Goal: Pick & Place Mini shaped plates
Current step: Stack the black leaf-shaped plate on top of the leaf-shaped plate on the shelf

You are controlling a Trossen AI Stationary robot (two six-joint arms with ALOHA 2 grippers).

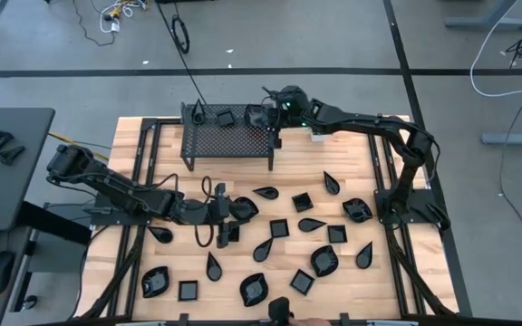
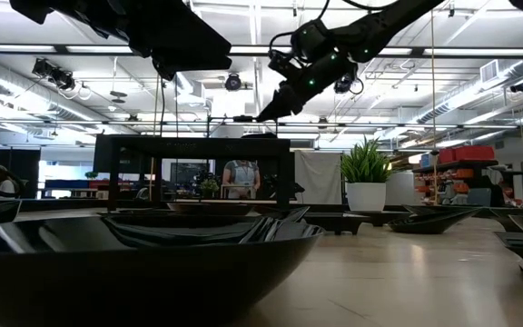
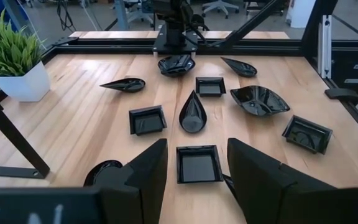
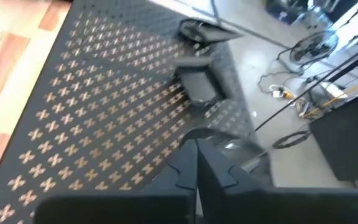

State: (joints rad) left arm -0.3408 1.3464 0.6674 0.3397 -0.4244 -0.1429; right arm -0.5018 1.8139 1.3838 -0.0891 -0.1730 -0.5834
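Many glossy black mini plates (image 1: 311, 225), teardrop, square and wavy-rimmed, lie scattered on the wooden table. Two more sit on the black mesh rack (image 1: 229, 145): a square plate (image 4: 199, 86) and a teardrop plate (image 4: 197, 30) left of it. My right gripper (image 1: 265, 115) is shut over the rack's far right corner, with a glossy plate (image 4: 235, 149) at its fingertips. My left gripper (image 3: 197, 171) hovers open over the table's middle. Its fingers stand either side of a square plate (image 3: 199, 165) without touching it. My right gripper (image 4: 197, 177) is empty, just above a small black plate, coming at it slanting down from the table's right. In the low view the fingers are bare, and the plate (image 2: 263, 114) rests on the rack top below them. The fingers hide the exact spot.
A small green plant in a white pot (image 3: 14, 62) stands on the table right of the rack. Black frame rails (image 1: 143, 172) run along the left and right sides. Plates crowd the near and right half of the table. A person's hand (image 1: 311, 321) shows at the near edge.
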